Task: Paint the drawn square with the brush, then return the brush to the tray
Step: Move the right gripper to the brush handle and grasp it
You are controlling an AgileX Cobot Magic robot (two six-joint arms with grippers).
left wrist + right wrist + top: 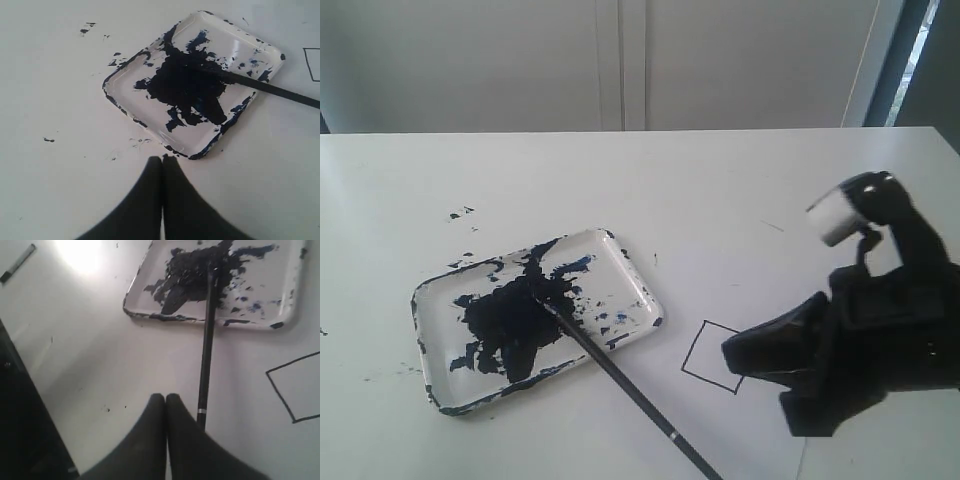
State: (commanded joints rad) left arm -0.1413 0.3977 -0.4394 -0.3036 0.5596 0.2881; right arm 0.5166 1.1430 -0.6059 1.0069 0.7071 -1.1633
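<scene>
The white tray (637,287) sits left of centre, smeared with dark navy paint. The black brush (620,379) lies with its tip in the paint and its handle running over the tray's rim toward the table's front edge. A drawn square outline (703,350) sits right of the tray, partly covered by my right gripper (730,352), which is shut and empty above the table. In the right wrist view the brush (205,360) passes beside the shut gripper (165,397), apart from it. My left gripper (162,159) is shut and empty near the tray (122,97).
Paint specks (460,213) dot the white table beyond the tray. A marker (17,262) lies on the table far from the tray in the right wrist view. A white wall with panels stands behind the table.
</scene>
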